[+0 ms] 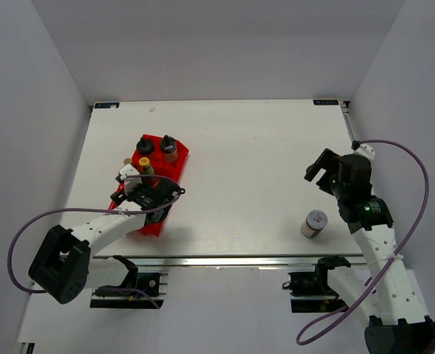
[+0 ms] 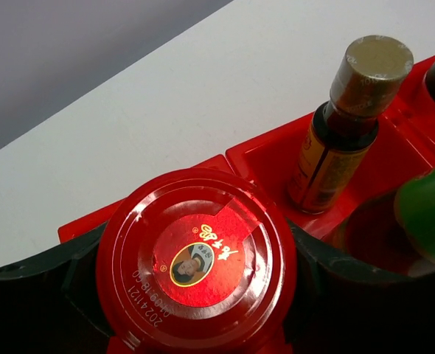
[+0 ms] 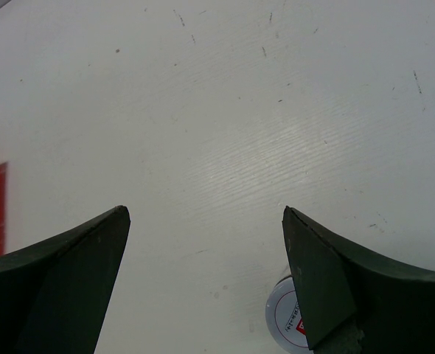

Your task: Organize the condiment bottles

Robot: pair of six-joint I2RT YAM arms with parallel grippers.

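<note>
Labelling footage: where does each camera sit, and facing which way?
Top external: above, behind the bases, looking down at the table; left arm and right arm show.
Left wrist: looks down on the red-lidded jar between its fingers.
Right wrist: looks across the table past its open fingers.
Shared: white-capped jar, top and right wrist.

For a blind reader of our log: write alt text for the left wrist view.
The dark fingers of the left gripper hug both sides of a red-lidded jar seen from above, a small portrait label on its lid. Behind it, a slim brownish-capped bottle stands upright in a compartment of the red tray on a white table.
</note>
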